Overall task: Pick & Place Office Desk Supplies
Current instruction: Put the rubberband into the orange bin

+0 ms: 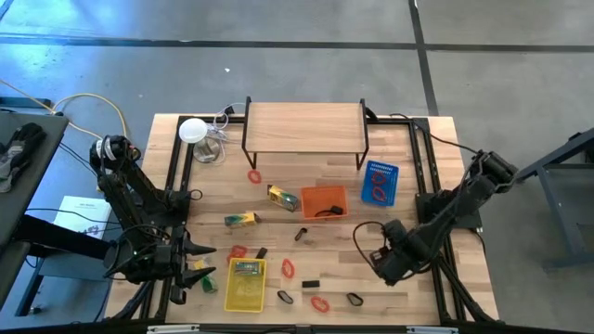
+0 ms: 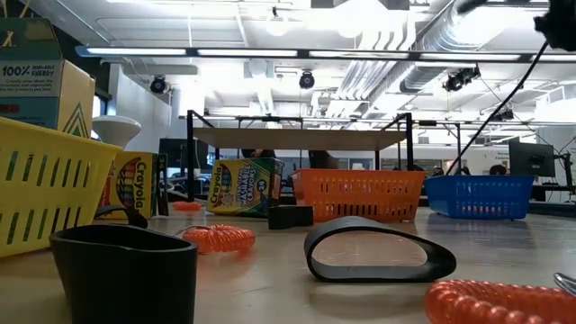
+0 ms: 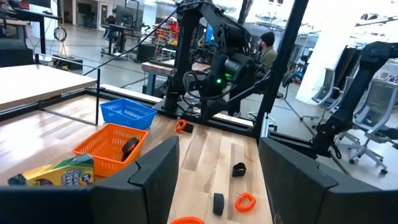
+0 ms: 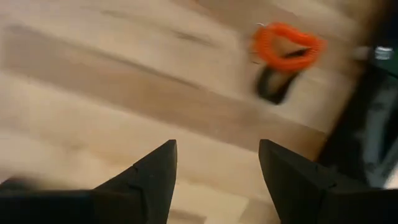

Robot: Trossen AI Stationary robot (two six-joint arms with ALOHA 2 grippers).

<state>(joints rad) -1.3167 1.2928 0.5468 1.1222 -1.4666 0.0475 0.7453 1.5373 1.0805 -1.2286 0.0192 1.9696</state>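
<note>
Over the table, high view: you see the left gripper [image 1: 202, 263] at the near left, fingers apart, holding nothing, beside the yellow basket [image 1: 246, 298]; the right gripper [image 1: 379, 263] at the near right, also apart and empty.
Supplies: red bands [image 1: 320, 303], black clips [image 1: 356, 299] and crayon packs [image 1: 241, 219] lie scattered between the arms.
Low view: orange basket [image 2: 358, 193] far centre, blue basket [image 2: 480, 196] right.
Left wrist view: spread fingers [image 3: 158, 171] frame clips on wood.
Right wrist view: one band [image 4: 287, 46] touches a clip.

Big open workshop, grey concrete floor [image 1: 520, 37]
Ceiling light strips [image 2: 270, 51] at 12 o'clock, office chairs [image 3: 367, 118] toward 3.
</note>
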